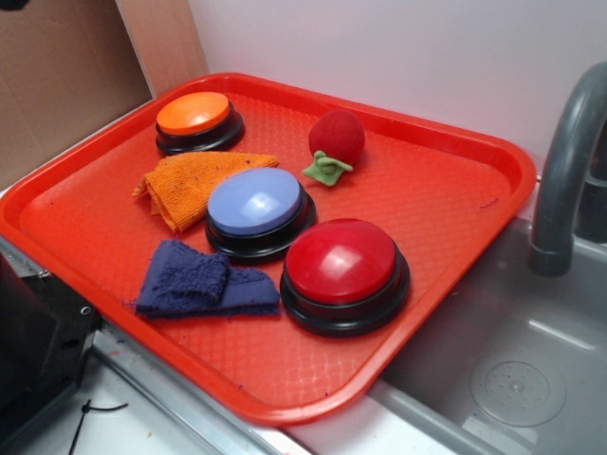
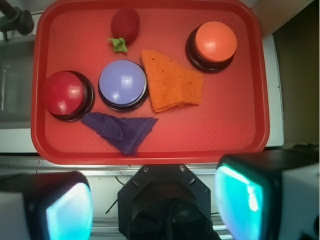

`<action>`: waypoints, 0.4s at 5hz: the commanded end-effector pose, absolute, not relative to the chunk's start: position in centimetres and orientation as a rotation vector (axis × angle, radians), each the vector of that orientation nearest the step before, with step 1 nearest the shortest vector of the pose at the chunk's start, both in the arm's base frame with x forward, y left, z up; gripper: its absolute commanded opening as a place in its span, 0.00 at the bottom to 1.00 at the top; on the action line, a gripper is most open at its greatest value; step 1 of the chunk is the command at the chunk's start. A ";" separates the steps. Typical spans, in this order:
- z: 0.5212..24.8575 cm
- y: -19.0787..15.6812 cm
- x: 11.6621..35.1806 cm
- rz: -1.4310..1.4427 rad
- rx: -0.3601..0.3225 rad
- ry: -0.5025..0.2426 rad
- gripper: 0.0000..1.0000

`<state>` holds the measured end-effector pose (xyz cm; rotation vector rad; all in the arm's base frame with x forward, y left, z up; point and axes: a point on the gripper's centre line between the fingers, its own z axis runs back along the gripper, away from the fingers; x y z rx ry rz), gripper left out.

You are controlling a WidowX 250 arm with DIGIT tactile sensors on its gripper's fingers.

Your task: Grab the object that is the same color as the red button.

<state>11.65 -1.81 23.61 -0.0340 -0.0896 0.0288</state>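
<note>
The small fuzzy red plush strawberry [image 1: 337, 136] with its green felt leaf lies at the far side of the red tray [image 1: 455, 204]; it also shows in the wrist view [image 2: 125, 23] at the top. The large glossy red dome button [image 1: 341, 263] on a black base stands at the tray's near right, and at the left in the wrist view [image 2: 65, 93]. My gripper [image 2: 152, 202] is open and empty, high above the tray's near edge, far from the strawberry. Its cyan-lit fingers [image 2: 67, 212] frame the bottom of the wrist view. The gripper does not show in the exterior view.
On the tray are also a blue-lilac button [image 1: 256, 204], an orange button [image 1: 194, 116], an orange cloth [image 1: 194, 182] and a dark blue cloth [image 1: 194, 282]. A grey faucet [image 1: 564, 161] and sink [image 1: 512, 370] lie right of the tray. The robot's black base [image 1: 33, 351] is at the near left.
</note>
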 end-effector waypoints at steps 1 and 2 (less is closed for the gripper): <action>23.6 -1.8 11.7 0.029 -0.034 -0.090 1.00; 22.3 -2.1 14.5 0.018 -0.029 -0.158 1.00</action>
